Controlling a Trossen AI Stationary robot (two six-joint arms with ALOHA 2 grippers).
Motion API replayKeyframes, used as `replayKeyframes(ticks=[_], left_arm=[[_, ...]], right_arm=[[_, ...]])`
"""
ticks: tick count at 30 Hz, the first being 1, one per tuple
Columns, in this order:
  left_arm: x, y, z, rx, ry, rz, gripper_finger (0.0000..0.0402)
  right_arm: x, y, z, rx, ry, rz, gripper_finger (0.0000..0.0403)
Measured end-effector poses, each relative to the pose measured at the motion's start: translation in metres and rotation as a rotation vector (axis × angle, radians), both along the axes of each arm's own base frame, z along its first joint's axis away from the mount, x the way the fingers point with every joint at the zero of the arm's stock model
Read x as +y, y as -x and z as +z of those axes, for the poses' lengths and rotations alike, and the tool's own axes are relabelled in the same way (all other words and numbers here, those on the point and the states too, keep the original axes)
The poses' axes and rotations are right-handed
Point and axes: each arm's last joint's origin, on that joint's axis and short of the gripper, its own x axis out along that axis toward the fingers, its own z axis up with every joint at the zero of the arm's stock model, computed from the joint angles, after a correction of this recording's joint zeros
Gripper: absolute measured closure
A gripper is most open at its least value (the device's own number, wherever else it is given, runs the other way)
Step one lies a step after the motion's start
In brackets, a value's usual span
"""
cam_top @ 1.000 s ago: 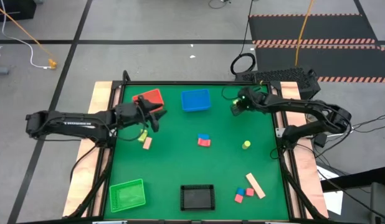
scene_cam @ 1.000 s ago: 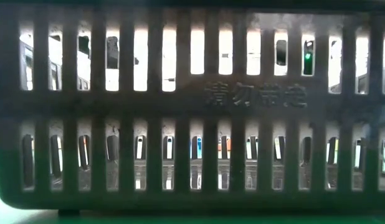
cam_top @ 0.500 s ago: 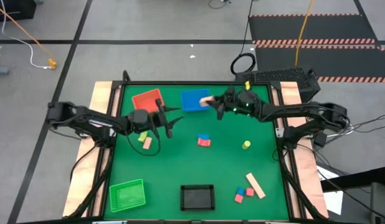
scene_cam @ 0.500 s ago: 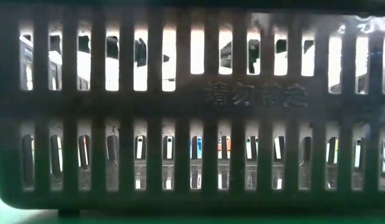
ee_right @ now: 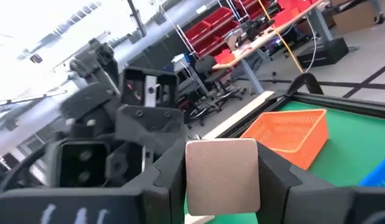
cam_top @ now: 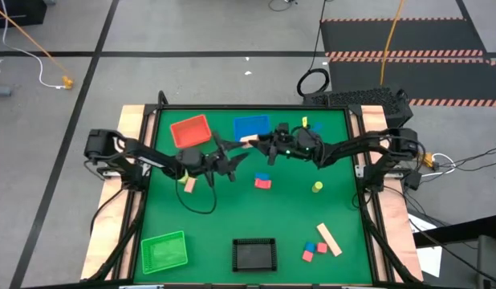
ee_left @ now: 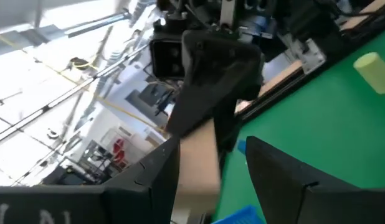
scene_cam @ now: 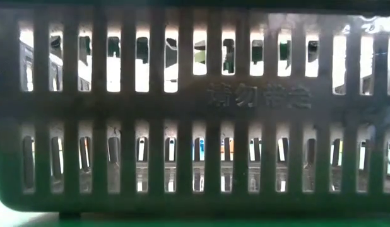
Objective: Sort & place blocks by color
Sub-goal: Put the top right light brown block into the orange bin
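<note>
Right gripper (cam_top: 260, 144) and left gripper (cam_top: 234, 159) meet tip to tip mid-table, a tan block (ee_right: 222, 176) clamped in the right one; no gap between them. Blue basket (cam_top: 250, 126) just behind the right gripper, red basket (cam_top: 189, 132) behind the left. Bare green mat (cam_top: 224, 209) in front of both; nearest obstacle there, a red and blue block pair (cam_top: 262, 181).

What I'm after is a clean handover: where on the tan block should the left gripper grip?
Probably its free end: the right gripper clamps the tan block at the other end, leaving the free end jutting toward the left gripper. Come straight in from the left arm's side, open fingers straddling the block's long faces.
</note>
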Motion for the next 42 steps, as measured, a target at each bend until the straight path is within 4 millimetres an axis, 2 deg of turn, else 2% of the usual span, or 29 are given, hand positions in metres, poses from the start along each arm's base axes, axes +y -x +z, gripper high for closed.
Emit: replayKeyframes(ticks=[4, 11, 23, 28, 30, 36, 39, 42], left_arm=[[0.002, -0.01, 0.005, -0.016, 0.005, 0.115, 0.0218], [0.004, -0.008, 0.002, 0.0, 0.029, 0.271, 0.0217], [0.001, -0.009, -0.005, 0.048, 0.06, 0.228, 0.022], [-0.006, -0.01, -0.005, 0.044, 0.072, 0.202, 0.0271], [-0.008, -0.01, -0.005, 0.042, 0.081, 0.195, 0.0271], [-0.009, -0.01, -0.005, 0.009, 0.157, 0.179, 0.0271], [-0.008, -0.009, -0.006, 0.006, 0.172, 0.206, 0.0271], [-0.004, -0.007, -0.004, -0.009, 0.159, 0.368, 0.0271]], right_arm=[[0.001, -0.007, 0.0, -0.012, 0.003, -0.014, 0.029], [0.003, -0.006, 0.003, 0.029, 0.026, 0.019, 0.029], [0.007, -0.006, 0.001, 0.053, 0.03, 0.068, 0.029], [0.007, -0.006, 0.0, 0.058, 0.05, 0.072, 0.029], [0.005, -0.006, -0.001, 0.068, 0.047, 0.082, 0.027], [-0.004, -0.004, -0.007, 0.129, 0.033, 0.076, 0.0148], [-0.011, -0.001, -0.009, 0.166, 0.031, 0.06, 0.0117], [-0.021, 0.005, -0.009, 0.24, 0.053, 0.037, 0.0105]])
